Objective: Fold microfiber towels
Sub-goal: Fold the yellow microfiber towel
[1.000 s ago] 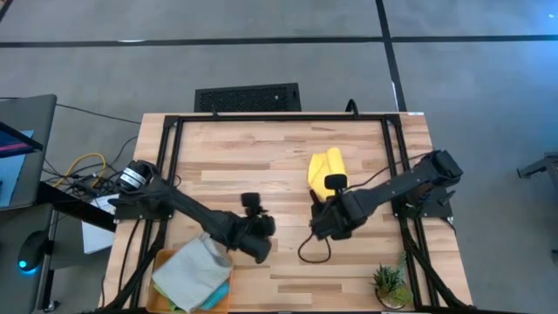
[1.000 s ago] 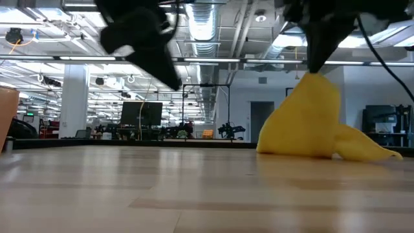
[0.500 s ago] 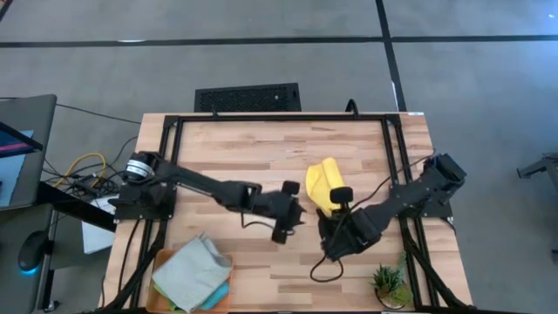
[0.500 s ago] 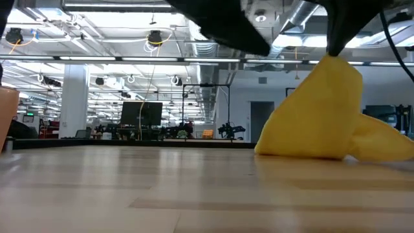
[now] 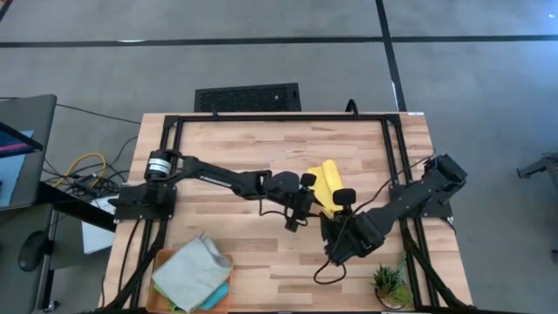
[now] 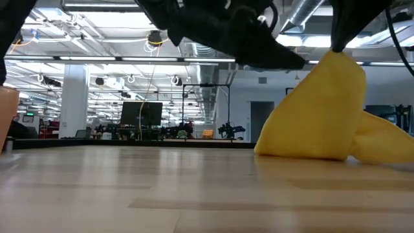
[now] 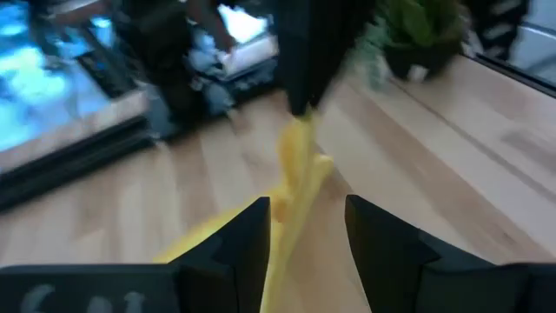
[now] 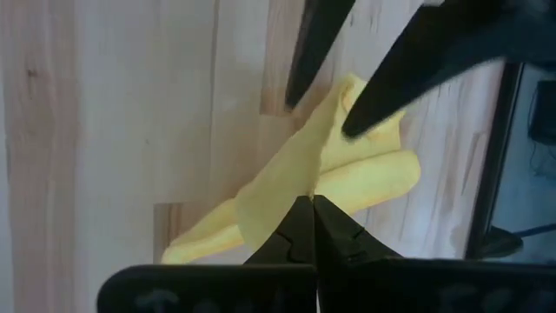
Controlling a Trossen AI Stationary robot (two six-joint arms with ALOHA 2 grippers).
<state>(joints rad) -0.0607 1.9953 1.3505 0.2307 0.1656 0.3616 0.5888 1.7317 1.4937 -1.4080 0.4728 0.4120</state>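
Swinging across from the left over the past sec, the left gripper [image 5: 302, 199] now reaches the soft yellow microfiber towel [image 5: 325, 185] at mid-table, while the right gripper [image 5: 332, 212] has drawn nearer the front edge and the towel has stretched w/ it.

No legible brand, label or writing in any view.

High view alone shows the rest of the stack: a light grey microfiber towel [image 5: 190, 272] over a teal blue one [image 5: 218, 296], both on the flat orange rectangular tray [image 5: 165, 260] at the near-left corner, plus a small potted green plant [image 5: 388, 283] at near-right. Low view shows the yellow towel pulled up into a peak, its base resting on the pale wooden table [image 6: 129, 194]. Left wrist view shows its two dark fingers [image 7: 228, 246] spread apart, the raised yellow fold between them, nothing clamped. Right wrist view shows its jaws pressed together on the towel's edge.

Left arm stretches long, diagonally from the left side; right arm bends in from the right side, wrist toward the towel.
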